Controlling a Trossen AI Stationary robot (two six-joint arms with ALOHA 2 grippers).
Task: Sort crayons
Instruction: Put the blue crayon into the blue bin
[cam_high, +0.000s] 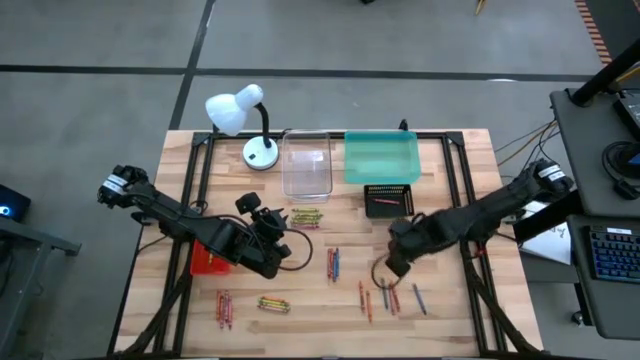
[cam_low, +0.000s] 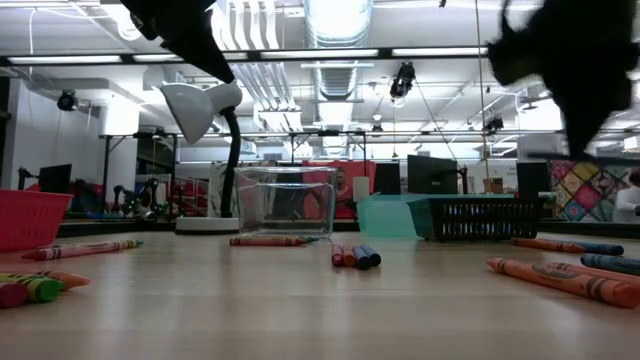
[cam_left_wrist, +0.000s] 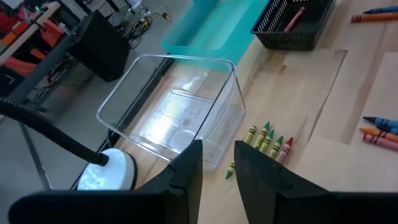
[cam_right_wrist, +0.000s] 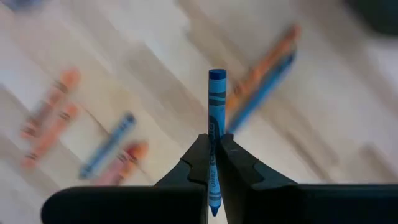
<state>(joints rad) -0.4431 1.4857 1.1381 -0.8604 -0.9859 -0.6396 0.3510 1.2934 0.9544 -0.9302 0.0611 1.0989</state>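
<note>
Crayons lie in small groups on the wooden table: yellow and green ones (cam_high: 306, 216), red and blue ones (cam_high: 333, 263), a yellow-green group (cam_high: 274, 303), red ones (cam_high: 224, 308), and orange and blue ones (cam_high: 382, 297). My right gripper (cam_right_wrist: 216, 155) hangs above that last group (cam_high: 397, 255), shut on a blue crayon (cam_right_wrist: 217, 99). Left of the table's middle, my left gripper (cam_left_wrist: 217, 165) stands open above the table (cam_high: 280, 238) with nothing between its fingers. It points toward the clear tray (cam_left_wrist: 174, 112), with the yellow and green crayons (cam_left_wrist: 267, 140) just beyond its tips. My right gripper pinches the blue crayon between its two fingers, on the half toward its pointed end (cam_right_wrist: 216, 140). The crayon lies across the fingers, and its flat end (cam_right_wrist: 217, 74) sticks out to one side. The fingers slant steeply down from above. The crayon is lifted clear of the table.
Along the far side stand a white desk lamp (cam_high: 245, 115), the clear tray (cam_high: 306, 165), a teal tray (cam_high: 381, 157) and a small black basket (cam_high: 390, 200) with a crayon inside. A red tray (cam_high: 205, 262) sits under my left arm. Bare wood lies along the near edge.
</note>
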